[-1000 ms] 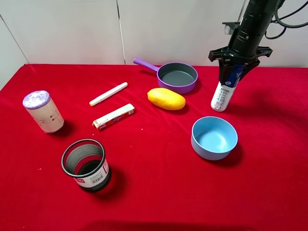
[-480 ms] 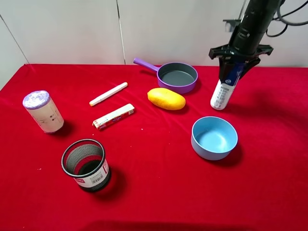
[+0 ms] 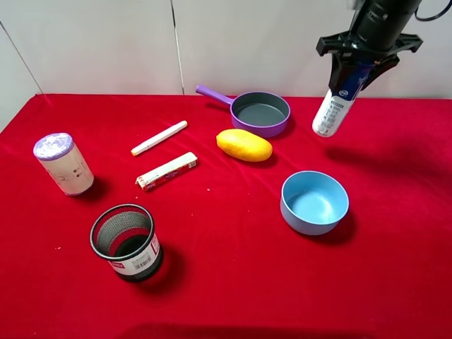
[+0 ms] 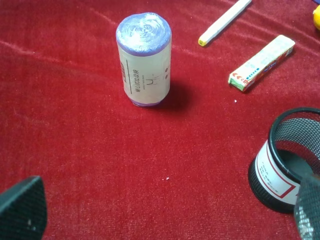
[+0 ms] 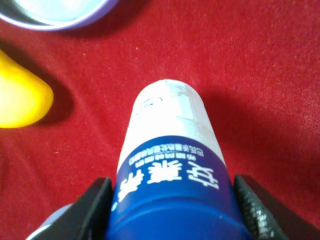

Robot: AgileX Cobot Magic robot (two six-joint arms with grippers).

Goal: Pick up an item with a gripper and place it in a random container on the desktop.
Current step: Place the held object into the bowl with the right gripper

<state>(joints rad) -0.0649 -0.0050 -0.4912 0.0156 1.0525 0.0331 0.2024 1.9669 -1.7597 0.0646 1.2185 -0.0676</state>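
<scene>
From high up I see my right gripper [image 3: 359,70] clamped on the upper part of the slim white bottle [image 3: 333,113], which hangs tilted above the red cloth desktop [image 3: 226,296], beyond the round light blue bowl [image 3: 314,202]. Only the right wrist view shows its glossy blue band of white Chinese characters, with 2 dark fingers [image 5: 95,210] pressing its sides. The left wrist view shows my left gripper [image 4: 165,215] spread wide, empty.

I see the bottle [image 3: 333,113] up off the surface [image 3: 226,289], behind the bowl [image 3: 305,222], right of the pan [image 3: 263,130]; mango [image 3: 244,145] before the pan; cylinder [image 3: 63,164] far left, mesh cup [image 3: 127,244] before it.
</scene>
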